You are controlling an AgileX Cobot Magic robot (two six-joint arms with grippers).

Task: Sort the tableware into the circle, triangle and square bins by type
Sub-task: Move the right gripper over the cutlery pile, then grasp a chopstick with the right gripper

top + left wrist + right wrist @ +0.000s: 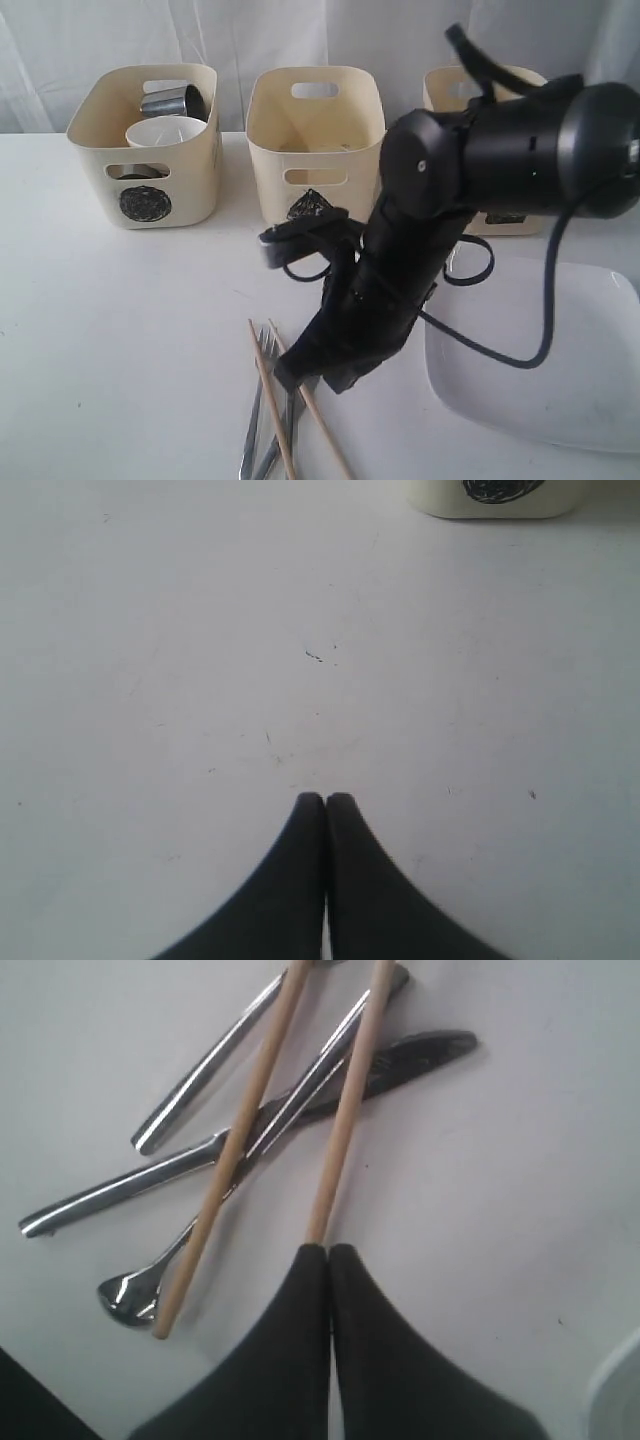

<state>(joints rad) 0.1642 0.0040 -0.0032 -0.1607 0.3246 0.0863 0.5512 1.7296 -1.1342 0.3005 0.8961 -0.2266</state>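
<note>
My right gripper is shut just above the table, its tips over the near end of one wooden chopstick. The second chopstick lies beside it, both crossing the steel knife, spoon and fork. In the exterior view this pile lies at the front, under the right gripper. The circle bin holds a steel mug and the white bowl. Beside it stands the triangle bin. The white plate lies at the right. My left gripper is shut over bare table.
The right arm hides most of the third bin and its mark. A bin's scribbled front shows ahead of the left gripper. The plate's rim lies close to the right gripper. The left arm is outside the exterior view.
</note>
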